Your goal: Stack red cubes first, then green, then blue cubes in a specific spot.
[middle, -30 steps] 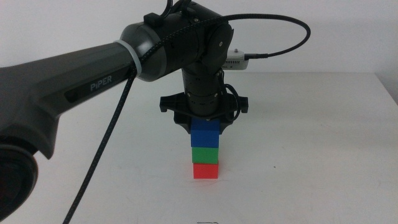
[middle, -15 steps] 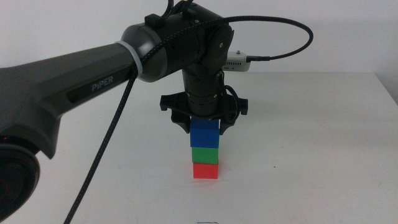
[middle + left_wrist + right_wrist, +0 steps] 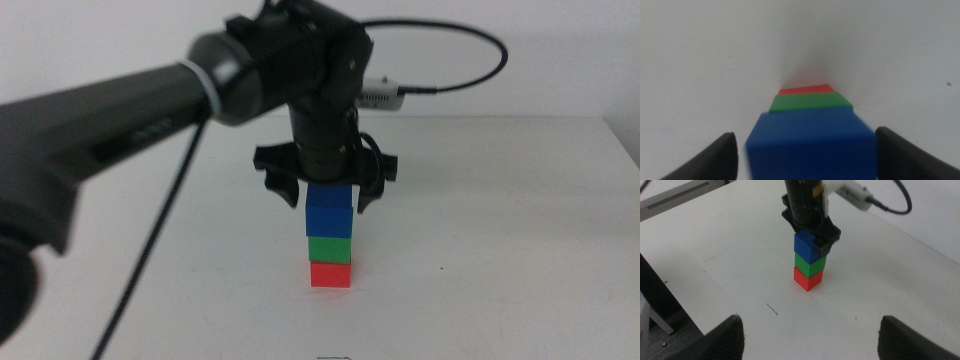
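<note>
So the stack's all there on the white table (image 3: 520, 250): red cube (image 3: 331, 274) on the bottom, green cube (image 3: 330, 248) on it, blue cube (image 3: 330, 211) on top, and the left gripper (image 3: 326, 192) sits directly over it with its jaws spread wide either side of the blue cube and not touching it, so it's let go. The way out looks like straight up, since any sideways drift could clip the blue one. The right gripper (image 3: 810, 330) waits open, well back, and I can't read any writing.
</note>
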`<state>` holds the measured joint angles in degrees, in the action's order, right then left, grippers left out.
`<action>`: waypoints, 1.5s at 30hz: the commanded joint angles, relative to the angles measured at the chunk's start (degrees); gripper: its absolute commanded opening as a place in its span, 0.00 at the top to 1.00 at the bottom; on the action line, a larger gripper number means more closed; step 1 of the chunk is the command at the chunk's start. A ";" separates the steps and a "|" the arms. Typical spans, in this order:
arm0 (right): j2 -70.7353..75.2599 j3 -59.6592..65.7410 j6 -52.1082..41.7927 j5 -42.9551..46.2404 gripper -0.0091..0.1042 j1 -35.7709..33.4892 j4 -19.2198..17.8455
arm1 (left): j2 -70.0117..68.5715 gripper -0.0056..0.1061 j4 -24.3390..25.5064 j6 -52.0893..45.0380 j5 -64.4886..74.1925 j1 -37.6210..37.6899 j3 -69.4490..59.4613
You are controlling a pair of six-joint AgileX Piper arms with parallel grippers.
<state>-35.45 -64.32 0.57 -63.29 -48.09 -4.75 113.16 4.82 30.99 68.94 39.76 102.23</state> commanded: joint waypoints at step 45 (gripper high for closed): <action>-0.34 -1.28 -0.57 4.07 0.21 0.37 -0.67 | -68.90 0.13 -8.57 -26.79 -19.89 -29.57 -29.30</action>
<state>-35.45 -64.32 0.57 -63.29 -48.09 -4.74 44.21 -3.04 4.32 53.82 10.05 71.68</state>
